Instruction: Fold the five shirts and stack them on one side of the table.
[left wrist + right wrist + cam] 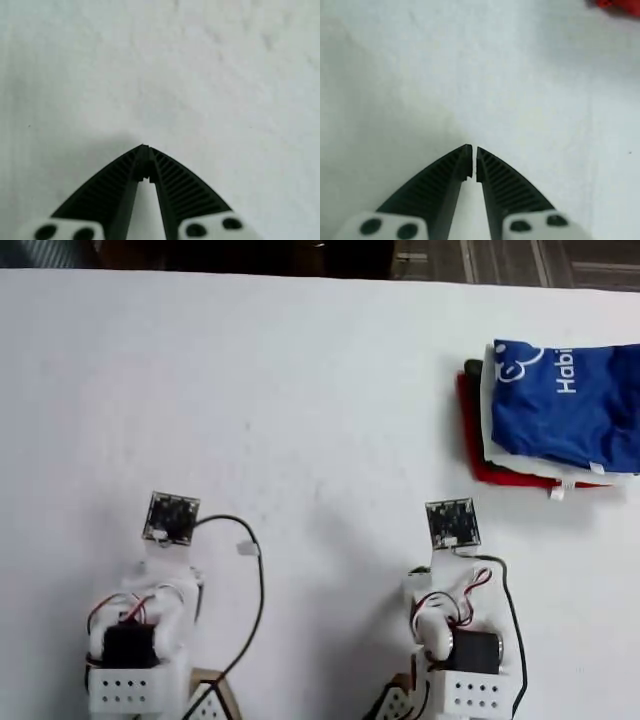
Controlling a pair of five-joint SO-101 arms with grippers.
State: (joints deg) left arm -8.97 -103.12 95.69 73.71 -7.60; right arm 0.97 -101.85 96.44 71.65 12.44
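1. Left claw [145, 149]: jaws together, tips meeting, nothing held. It hangs over the bare white tabletop [300, 390].
2. Right claw [474, 150]: jaws drawn together with only a hairline gap at the tips, nothing held. It is also over bare tabletop, on the arm nearer the stack.
3. Shirt stack: on the right side of the tabletop, close to the right arm but not touching it. The blue shirt [565, 405] lies on top. A white layer [487, 400], a red shirt [490, 472] and a black edge [472, 368] show beneath. Four colours can be counted; a fifth shirt cannot be made out.
4. Step in hand (judged): stacking looks finished or nearly so, with only squaring left. The right arm is best placed for it. Nudge the protruding red edge sideways with closed tips held low. Pinching the top layer risks dragging the blue shirt out of its fold.
5. Writing: white lettering and a line drawing on the blue shirt, cut off by its folded edge. A small white tag [557, 492] sits at the stack's near edge, its print too small to read.
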